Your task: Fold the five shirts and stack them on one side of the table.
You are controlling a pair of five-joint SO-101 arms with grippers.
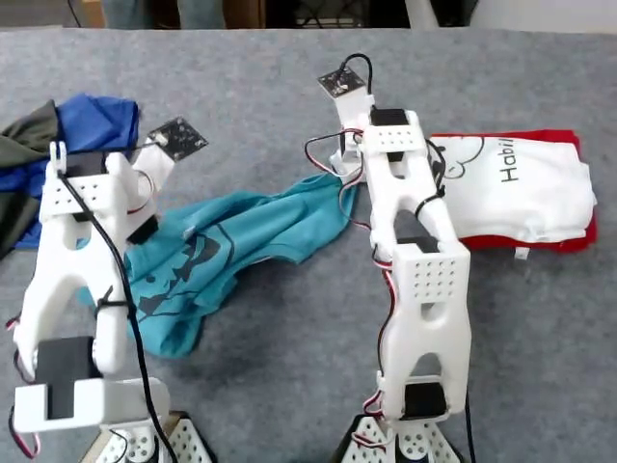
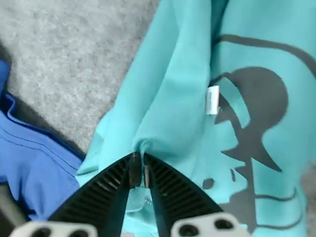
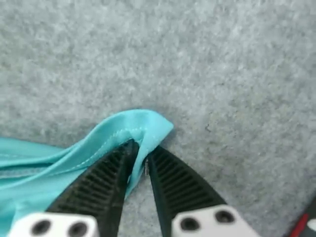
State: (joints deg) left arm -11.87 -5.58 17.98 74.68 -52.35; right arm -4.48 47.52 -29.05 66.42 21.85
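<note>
Teal shirt (image 1: pixel 241 241) spans middle; blue pile (image 1: pixel 92 125) blocks left, folded stack (image 1: pixel 521 193) right; far table (image 1: pixel 241 77) open.

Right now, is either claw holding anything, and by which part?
Both hold the teal shirt: the left claw pinches a bunched fold of cloth, the right claw a stitched edge.

Matt cloth shirt (image 1: pixel 260 227) lies on fuzzy grey felt table (image 1: pixel 251 96).
</note>
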